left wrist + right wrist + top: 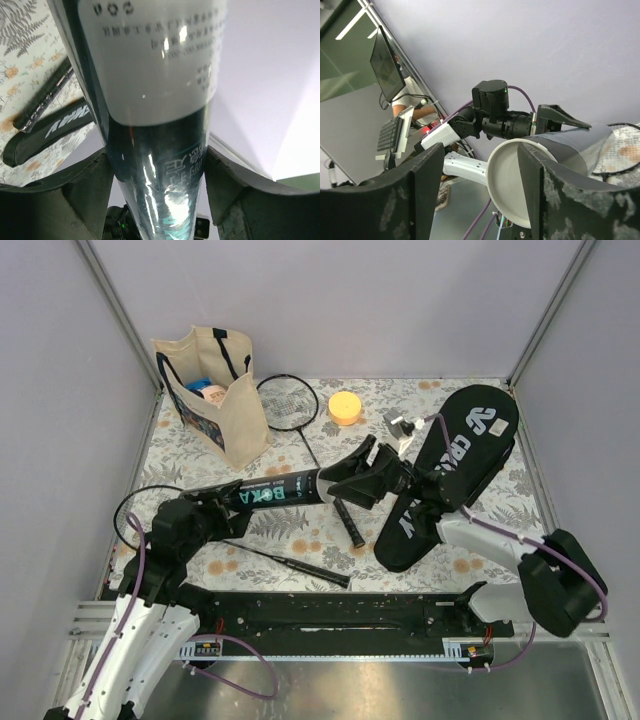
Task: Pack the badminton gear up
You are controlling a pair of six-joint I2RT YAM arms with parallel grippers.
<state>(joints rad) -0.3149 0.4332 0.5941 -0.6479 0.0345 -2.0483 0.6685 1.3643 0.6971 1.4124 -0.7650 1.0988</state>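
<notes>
The long black lettered tube is held up above the middle of the table. My left gripper is shut on its left end; in the left wrist view the tube fills the gap between both fingers. My right gripper is open at the tube's right end, and the tube's white end cap shows between its fingers, nearer the right one. The black "CROSSWAY" cover lies under the right arm. One racket lies at the back, its handle by the tube. The second racket lies in front.
The beige tote bag stands at the back left with items inside. An orange round lid lies at the back centre. The black rail runs along the near edge. Purple walls close in three sides.
</notes>
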